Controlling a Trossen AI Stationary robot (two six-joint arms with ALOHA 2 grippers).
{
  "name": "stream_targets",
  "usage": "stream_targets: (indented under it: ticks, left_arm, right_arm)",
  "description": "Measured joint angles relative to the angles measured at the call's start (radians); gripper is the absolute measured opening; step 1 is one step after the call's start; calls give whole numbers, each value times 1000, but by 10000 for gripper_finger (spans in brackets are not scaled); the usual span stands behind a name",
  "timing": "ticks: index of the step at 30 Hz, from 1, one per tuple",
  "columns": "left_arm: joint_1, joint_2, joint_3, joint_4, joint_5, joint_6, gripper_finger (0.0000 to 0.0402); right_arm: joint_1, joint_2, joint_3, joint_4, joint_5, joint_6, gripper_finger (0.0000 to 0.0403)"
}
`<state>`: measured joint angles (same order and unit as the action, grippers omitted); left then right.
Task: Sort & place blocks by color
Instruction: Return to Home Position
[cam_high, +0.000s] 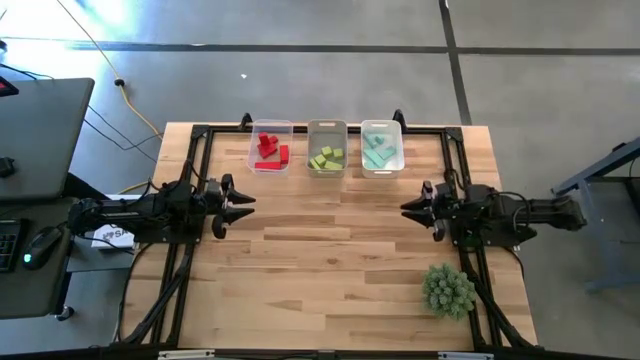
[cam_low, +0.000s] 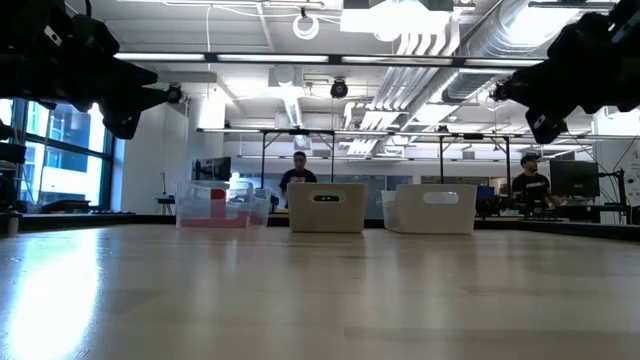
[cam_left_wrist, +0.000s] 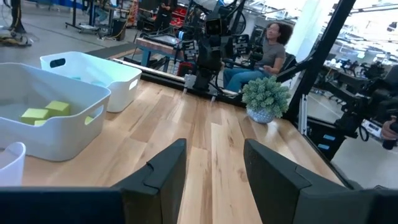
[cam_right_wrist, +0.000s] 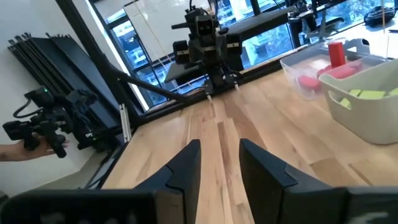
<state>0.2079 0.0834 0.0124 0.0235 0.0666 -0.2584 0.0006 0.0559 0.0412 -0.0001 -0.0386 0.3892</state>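
- The left arm lies low along the left side of the table and points inward. The left gripper hangs over bare planks, well apart from every bin.
- The left wrist view settles it: two dark, blocky fingers are spread with a clear gap and nothing between them.
- The right arm mirrors it from the right side, with the right gripper facing its partner across the middle of the table.
- Its fingers are parted too, with a narrower gap. Wood grain shows straight through, so it holds nothing.
- In the low view both arms sit up in the top corners, off the wood.
- Every block in view is in a bin along the far edge. The red blocks sit in the clear bin at the left of the row. They are chunky and hard-edged, and one stands upright.
- The yellow-green blocks lie in the gray bin in the middle, a matte, opaque tub with rounded corners and a handle slot.
- The teal blocks lie in the white bin at the right of the row.
- The three rectangular tubs stand side by side, close together.
- The tabletop is pale butcher-block strips, smooth with a soft sheen, edged by a black metal frame.
- A spiky fake plant stands near the right front corner.
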Motion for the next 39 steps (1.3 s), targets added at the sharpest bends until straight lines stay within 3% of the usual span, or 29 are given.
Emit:
stream_targets:
  ticks: [39]
  left_arm:
    - [0, 0, 0, 0, 0, 0, 149]
  right_arm:
    - [0, 2, -31, 18, 8, -4, 99]
